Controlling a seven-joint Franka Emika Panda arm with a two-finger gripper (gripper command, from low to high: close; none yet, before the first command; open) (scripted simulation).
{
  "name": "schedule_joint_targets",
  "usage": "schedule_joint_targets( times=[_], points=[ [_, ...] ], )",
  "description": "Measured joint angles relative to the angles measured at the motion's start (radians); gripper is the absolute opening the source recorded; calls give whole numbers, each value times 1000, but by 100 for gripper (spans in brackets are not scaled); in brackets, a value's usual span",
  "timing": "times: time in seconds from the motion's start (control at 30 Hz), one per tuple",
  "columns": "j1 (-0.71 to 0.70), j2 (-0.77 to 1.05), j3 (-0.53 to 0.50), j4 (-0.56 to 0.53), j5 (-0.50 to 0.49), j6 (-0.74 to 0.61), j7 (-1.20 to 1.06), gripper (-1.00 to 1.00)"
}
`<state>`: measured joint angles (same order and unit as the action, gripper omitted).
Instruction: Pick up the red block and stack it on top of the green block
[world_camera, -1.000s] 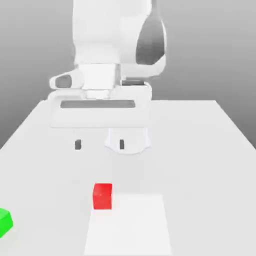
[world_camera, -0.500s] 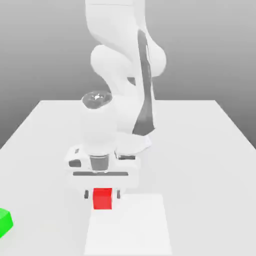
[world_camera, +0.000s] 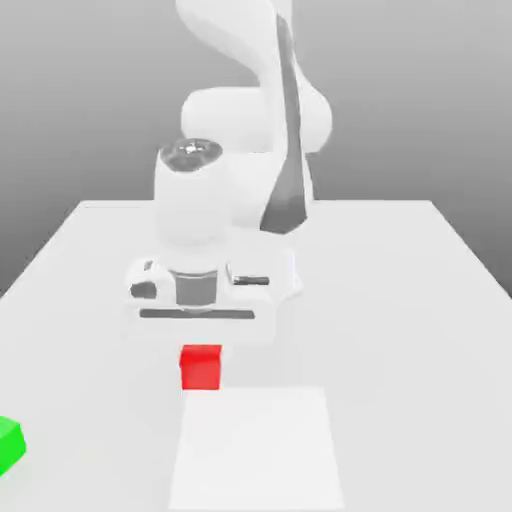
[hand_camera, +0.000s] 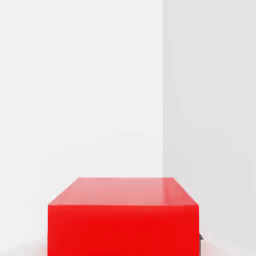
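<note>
The red block (world_camera: 201, 367) hangs just under the white hand in the exterior view, a little above the table (world_camera: 400, 300), with my gripper (world_camera: 201, 362) shut on it. In the hand view the red block (hand_camera: 124, 217) sits close up between the jaws, its top face and front face showing. The green block (world_camera: 8, 445) lies on the table at the exterior view's left edge, partly cut off, well to the left of the gripper and nearer the front.
A paler square patch (world_camera: 256, 450) marks the table surface just in front of and to the right of the red block. The arm's white base and links (world_camera: 250, 150) rise behind the hand.
The hand came down over the red block, its fingers closed on the block, and the block has since risen a little off the table.
</note>
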<state>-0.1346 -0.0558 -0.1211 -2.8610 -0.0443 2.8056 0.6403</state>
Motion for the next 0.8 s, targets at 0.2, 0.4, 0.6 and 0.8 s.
schedule_joint_targets(
  times=[0.2,0.4,0.6,0.8],
  points=[
    [-117,99,-52,206,6,-106,143,-100],
    [-198,218,-108,423,81,-208,245,-100],
    [-277,374,-126,576,192,-216,272,-100],
    [-293,440,-108,584,226,-160,252,100]
  ],
)
